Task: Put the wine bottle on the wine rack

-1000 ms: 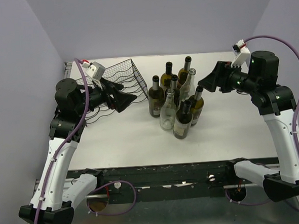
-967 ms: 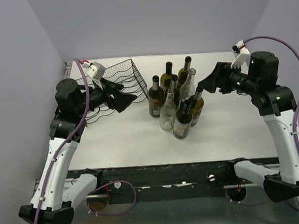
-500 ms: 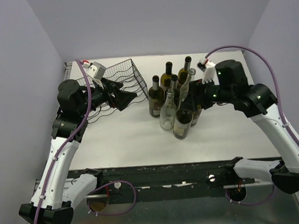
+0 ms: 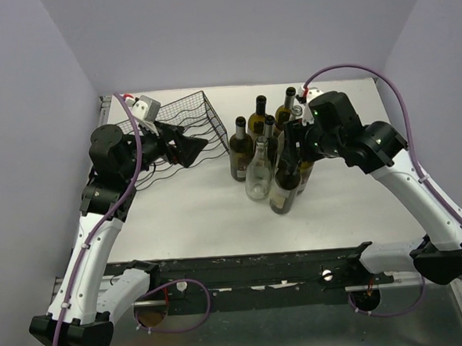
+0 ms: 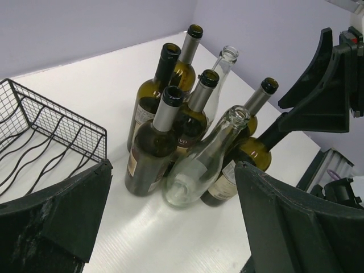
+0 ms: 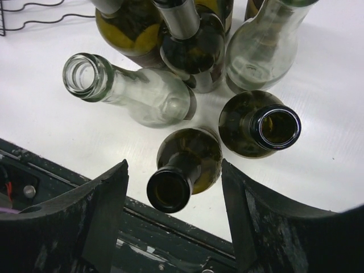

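Observation:
Several wine bottles (image 4: pixel 267 151) stand upright in a tight cluster mid-table. The black wire wine rack (image 4: pixel 187 117) stands at the back left and holds no bottle; it also shows in the left wrist view (image 5: pixel 48 133). My right gripper (image 4: pixel 293 155) is open above the cluster's near side. In the right wrist view the gripper (image 6: pixel 173 170) has a finger on each side of the mouth of a dark green bottle (image 6: pixel 187 165), with gaps both sides. My left gripper (image 4: pixel 201 147) is open and empty beside the rack, facing the bottles (image 5: pixel 173 170).
A clear glass bottle (image 6: pixel 133 94) leans or stands just left of the dark green one, and another dark bottle (image 6: pixel 259 128) stands to its right. The table's near edge and black frame (image 4: pixel 245 270) lie close in front. Purple walls close in both sides.
My right arm has moved a little left and down over the bottle cluster, its open fingers now over a front bottle. The left arm has barely moved.

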Robot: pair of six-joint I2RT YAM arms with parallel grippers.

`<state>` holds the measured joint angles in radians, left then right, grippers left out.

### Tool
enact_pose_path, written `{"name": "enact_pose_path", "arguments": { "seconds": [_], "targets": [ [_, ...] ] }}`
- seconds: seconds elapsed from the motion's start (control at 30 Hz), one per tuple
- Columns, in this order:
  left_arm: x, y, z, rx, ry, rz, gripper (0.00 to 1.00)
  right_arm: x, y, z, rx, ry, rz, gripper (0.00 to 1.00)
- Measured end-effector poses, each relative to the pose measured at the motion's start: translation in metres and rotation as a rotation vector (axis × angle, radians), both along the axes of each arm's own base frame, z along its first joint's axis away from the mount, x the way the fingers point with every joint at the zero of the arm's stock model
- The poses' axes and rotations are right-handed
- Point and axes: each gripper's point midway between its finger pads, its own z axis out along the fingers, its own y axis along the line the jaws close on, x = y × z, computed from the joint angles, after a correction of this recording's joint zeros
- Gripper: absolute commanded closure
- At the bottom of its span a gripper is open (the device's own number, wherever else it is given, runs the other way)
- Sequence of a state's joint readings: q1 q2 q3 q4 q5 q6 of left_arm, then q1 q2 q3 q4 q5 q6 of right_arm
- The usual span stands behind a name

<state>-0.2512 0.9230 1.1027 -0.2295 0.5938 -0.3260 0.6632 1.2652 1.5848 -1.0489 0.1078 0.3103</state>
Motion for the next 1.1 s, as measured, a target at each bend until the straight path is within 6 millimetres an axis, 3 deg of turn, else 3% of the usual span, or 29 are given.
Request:
{"name": "enact_pose_path", "arguments": {
  "seconds": [0.27, 0.37, 0.6, 0.8, 1.1],
  "targets": [
    [0.005, 0.004, 0.000, 0.008, -0.008, 0.035, 0.01, -0.004, 0.002, -0.022, -0.053, 0.033, 0.038, 0.31],
    [0.006, 0.005, -0.001, 0.011, -0.008, 0.040, 0.01, -0.007, 0.006, -0.030, -0.063, 0.044, 0.069, 0.47],
    [0.009, 0.005, -0.005, 0.021, 0.000, 0.042, 0.01, -0.010, 0.011, -0.036, -0.112, 0.021, 0.094, 0.66],
    [0.009, 0.005, -0.005, 0.029, -0.008, 0.042, 0.01, -0.008, 0.013, -0.036, -0.143, -0.001, 0.089, 0.99],
    [-0.005, 0.003, -0.024, 0.045, -0.003, 0.002, 0.01, -0.012, 0.014, -0.029, -0.151, 0.019, 0.111, 0.99]
  ]
}}
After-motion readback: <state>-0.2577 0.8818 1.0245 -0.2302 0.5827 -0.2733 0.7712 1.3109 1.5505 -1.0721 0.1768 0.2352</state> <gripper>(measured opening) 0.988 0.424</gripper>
